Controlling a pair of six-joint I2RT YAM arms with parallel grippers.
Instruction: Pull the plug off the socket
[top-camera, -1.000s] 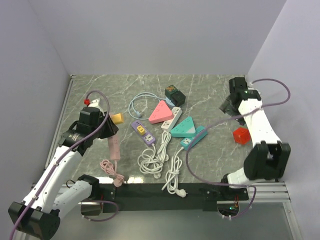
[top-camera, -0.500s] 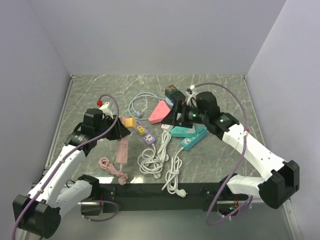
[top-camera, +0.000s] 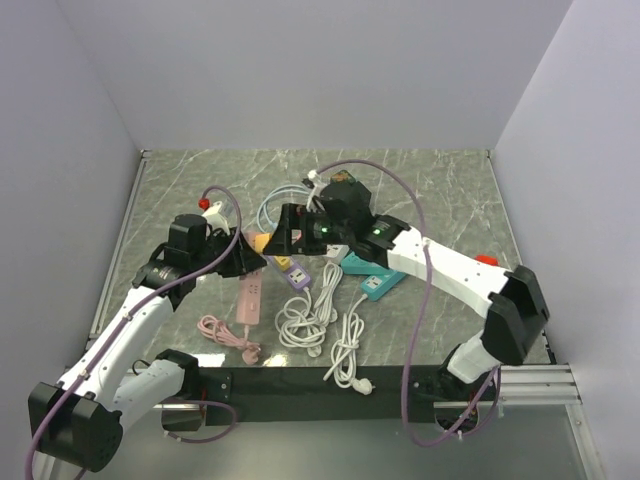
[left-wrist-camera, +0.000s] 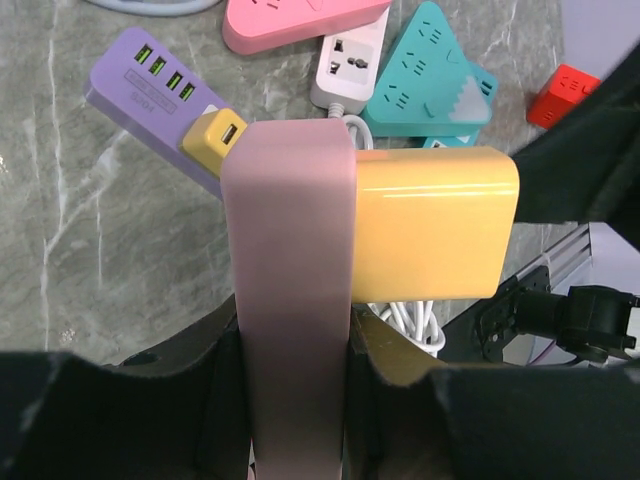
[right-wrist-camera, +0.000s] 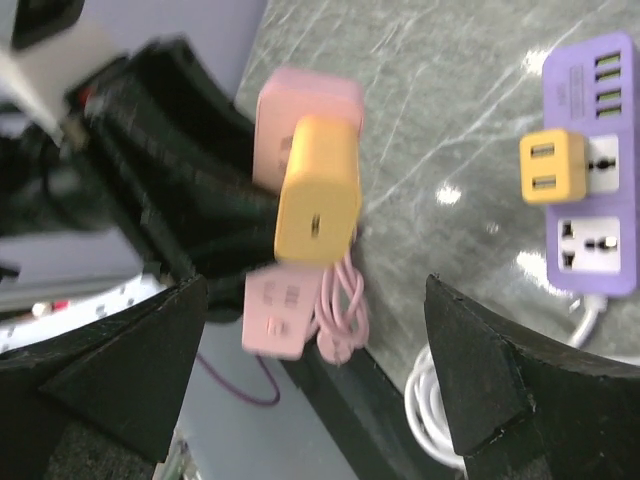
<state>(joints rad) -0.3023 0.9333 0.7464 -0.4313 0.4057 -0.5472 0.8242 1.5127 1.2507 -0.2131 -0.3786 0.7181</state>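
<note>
pre-pull stage, nothing detached: yellow plug (left-wrist-camera: 435, 225) seated in pink socket strip (left-wrist-camera: 290, 230), strip pinched across its thickness by part-closed left gripper (left-wrist-camera: 295, 345); right gripper (right-wrist-camera: 315, 290) wide open, empty, near strip, facing plug; grasp and pull outstanding.

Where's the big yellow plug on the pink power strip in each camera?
Top external: yellow plug left of centre, at the far end of the pink power strip.
Left wrist: yellow plug centre right, against the strip.
Right wrist: yellow plug just above centre, facing the camera.
Shared landmark: purple power strip, in all three.
</note>
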